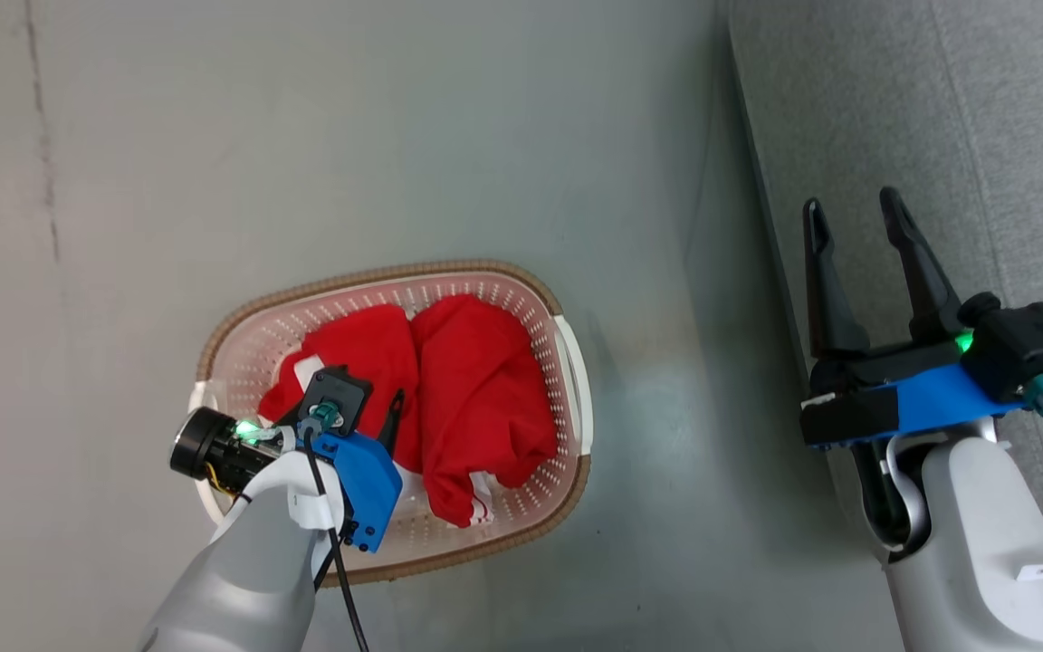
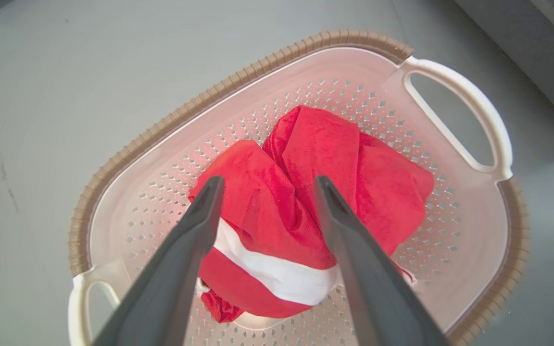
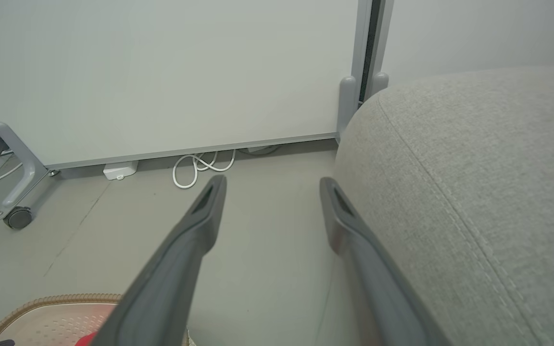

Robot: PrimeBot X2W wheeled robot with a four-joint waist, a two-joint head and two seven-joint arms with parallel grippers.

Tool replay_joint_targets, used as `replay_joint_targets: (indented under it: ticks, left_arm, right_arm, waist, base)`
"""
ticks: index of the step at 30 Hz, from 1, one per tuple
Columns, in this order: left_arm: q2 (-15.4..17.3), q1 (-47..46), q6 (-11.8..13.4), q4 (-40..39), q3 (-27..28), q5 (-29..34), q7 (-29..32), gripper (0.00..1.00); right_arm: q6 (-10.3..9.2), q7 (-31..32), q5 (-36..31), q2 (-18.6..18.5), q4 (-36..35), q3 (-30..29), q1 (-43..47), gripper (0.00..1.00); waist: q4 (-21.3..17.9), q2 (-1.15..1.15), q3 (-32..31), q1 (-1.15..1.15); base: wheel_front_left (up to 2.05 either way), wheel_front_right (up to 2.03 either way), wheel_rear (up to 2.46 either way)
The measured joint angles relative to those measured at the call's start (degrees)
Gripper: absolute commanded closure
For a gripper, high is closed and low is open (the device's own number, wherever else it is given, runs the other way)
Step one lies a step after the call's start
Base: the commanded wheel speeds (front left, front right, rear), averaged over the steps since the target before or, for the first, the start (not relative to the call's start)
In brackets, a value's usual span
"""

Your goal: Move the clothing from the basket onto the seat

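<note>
The cream basket (image 1: 377,276) with its brown rim stands on the floor at lower left. Two red pieces of clothing (image 1: 476,398) lie bunched side by side in it. My left gripper (image 1: 381,407) points down into the basket. In the left wrist view it (image 2: 268,181) is open just above the clothing (image 2: 306,154), its fingers either side of a fold with a white stripe, touching nothing. My right gripper (image 1: 850,201) is open and empty, held in the air over the left edge of the grey seat (image 1: 983,136). The right wrist view has the right gripper (image 3: 272,180) beside the seat (image 3: 474,182).
Bare grey floor lies between the basket and the seat. A white partition on a wheeled leg (image 3: 17,216) stands ahead in the right wrist view, with a coiled white cable (image 3: 200,166) at its foot. A corner of the basket (image 3: 56,307) shows at that view's bottom left.
</note>
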Motion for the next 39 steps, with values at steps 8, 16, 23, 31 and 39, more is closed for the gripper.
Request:
replay_joint_targets:
  ticks: [8,16,23,31,39]
  left_arm:
    - [0.4,-3.2,0.0,2.2,-1.5,-0.6,3.3,0.0]
    - [1.1,-5.8,1.6,2.9,-3.3,0.2,9.4,0.0]
    - [1.9,-8.0,3.9,3.0,-4.5,0.8,12.7,0.0]
    - [1.9,-10.3,5.9,3.0,-5.4,1.1,13.1,0.0]
    - [2.8,-12.0,7.1,3.0,-5.8,0.8,14.6,0.0]
  right_arm:
    - [0.0,0.0,-0.4,0.0,-1.3,0.0,-2.6,0.0]
    - [0.0,0.0,-0.6,0.0,-2.6,-0.2,-4.7,0.0]
    - [0.0,0.0,-0.6,0.0,-3.6,-0.2,-6.0,0.0]
    - [0.0,0.0,0.3,0.0,-4.3,-0.1,-6.7,0.0]
    - [0.01,0.0,0.8,0.0,-4.9,-0.1,-6.9,0.0]
  waist:
    - [-0.6,0.0,5.8,0.0]
    - [-0.9,0.0,11.3,0.0]
    - [-1.3,0.0,15.4,0.0]
    - [-2.2,0.0,19.5,0.0]
    - [-3.2,0.0,22.1,0.0]
  base:
    - [0.0,0.0,0.0]
    - [0.0,0.0,0.0]
    - [0.0,0.0,0.0]
    - [0.0,0.0,0.0]
    - [0.0,0.0,0.0]
